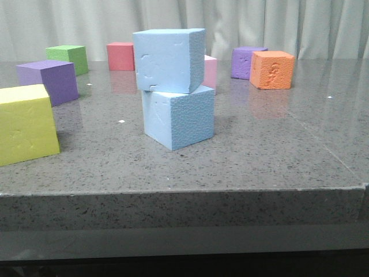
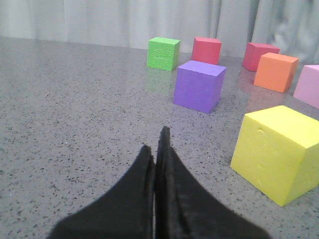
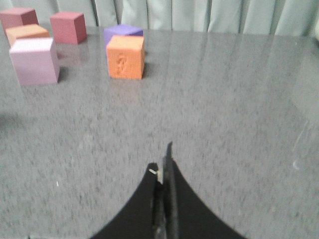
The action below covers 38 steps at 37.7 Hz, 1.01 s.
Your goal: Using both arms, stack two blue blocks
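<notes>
While both arms sat low over the table (image 1: 277, 150), the left gripper (image 2: 155, 144) and right gripper (image 3: 163, 164) each had fingers pressed together on nothing. Mid-table, the dented block (image 1: 168, 59) sat on the pebbled block (image 1: 179, 119), twisted a bit and overhanging. Both were light blue foam. A yellow cube (image 1: 26, 124) sat off to the left, well apart

Soft even light; faint reflections on glossy table (image 1: 277, 144); right wrist view blurred, slightly washed out.
</notes>
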### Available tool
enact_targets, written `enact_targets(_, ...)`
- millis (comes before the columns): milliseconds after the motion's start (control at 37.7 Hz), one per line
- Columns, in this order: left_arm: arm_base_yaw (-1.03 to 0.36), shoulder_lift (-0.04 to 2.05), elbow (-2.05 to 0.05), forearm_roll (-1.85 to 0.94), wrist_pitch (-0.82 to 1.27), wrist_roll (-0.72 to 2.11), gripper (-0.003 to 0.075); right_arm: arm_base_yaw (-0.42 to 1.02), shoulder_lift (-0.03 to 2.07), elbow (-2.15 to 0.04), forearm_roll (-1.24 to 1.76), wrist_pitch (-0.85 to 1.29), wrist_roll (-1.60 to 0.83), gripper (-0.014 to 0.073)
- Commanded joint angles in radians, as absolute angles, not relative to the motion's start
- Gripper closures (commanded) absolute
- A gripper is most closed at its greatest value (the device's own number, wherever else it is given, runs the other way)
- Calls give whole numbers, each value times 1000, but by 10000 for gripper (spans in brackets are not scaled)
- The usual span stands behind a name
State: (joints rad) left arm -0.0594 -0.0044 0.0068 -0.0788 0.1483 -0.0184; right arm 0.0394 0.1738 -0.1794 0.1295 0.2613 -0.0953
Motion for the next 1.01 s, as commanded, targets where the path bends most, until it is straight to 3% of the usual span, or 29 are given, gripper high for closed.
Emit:
enact_targets(0,-59,-24,9,-78,73,-19,741,33,118,-124,117,157,-106,662)
enact_targets(265,-59,-24,9,-78,73,-19,741,33,-32,25,117,145,-106,662)
enact_targets(982,-59,-22,9,-78,73,-19,741,33,-29,21,117,166,-106,662)
